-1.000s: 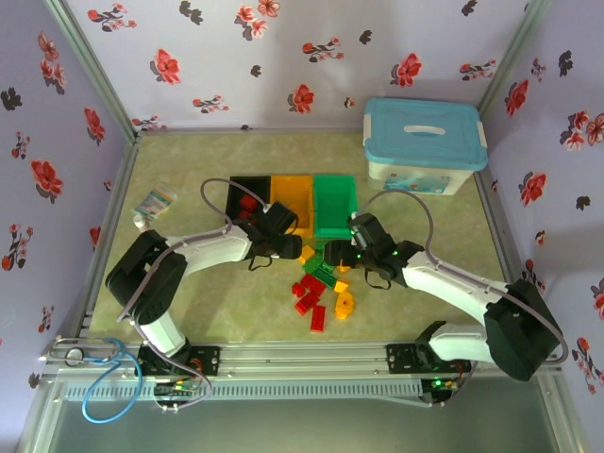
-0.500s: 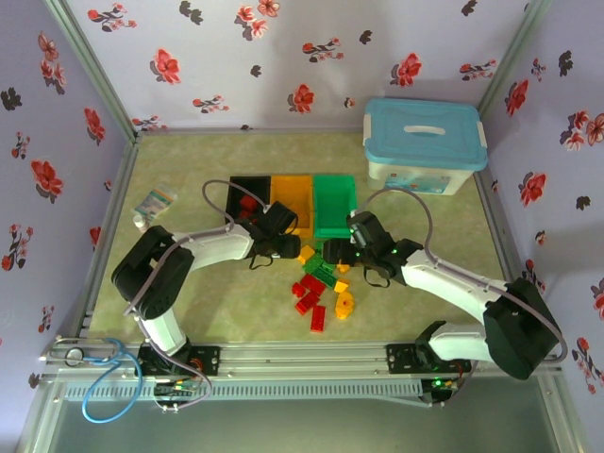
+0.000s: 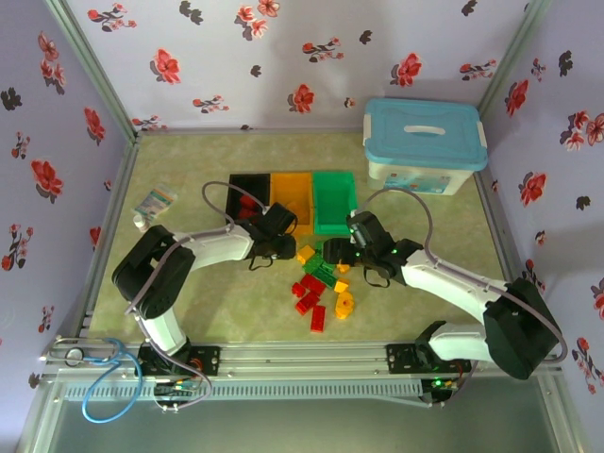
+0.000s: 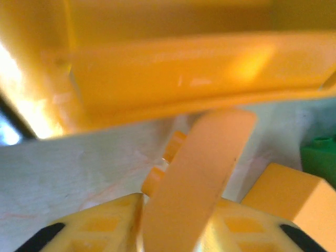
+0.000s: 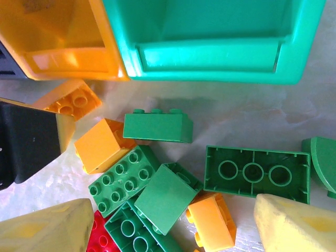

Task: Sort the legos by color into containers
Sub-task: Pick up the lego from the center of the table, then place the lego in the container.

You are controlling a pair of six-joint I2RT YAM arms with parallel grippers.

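1. Two arms are at work; mind the left one first. The left gripper (image 4: 178,231) sits low over the table (image 3: 189,170), its jaws pressed in on an orange lego (image 4: 202,168) that stands tilted between the pads (image 4: 94,231).
2. The orange bin (image 4: 184,73) is straight ahead, its near wall just beside the brick. Lift straight up before you go forward, or the brick may catch that wall.
3. That tilt suggests a thin hold, so raise slowly and watch for slip. Another orange brick (image 4: 286,194) lies just beside the gripper; don't drag it along.
4. Cross the rim, then release only once the brick is over the bin's floor, and do it low so it doesn't bounce out.
5. The right gripper (image 5: 173,226) hovers with its jaws wide apart over the pile of legos (image 3: 321,278), the green bin (image 5: 210,58) just beyond. The wrists are near each other, so let it wait until the left arm is clear. The green brick (image 5: 157,127) nearest that bin looks the easiest pick.
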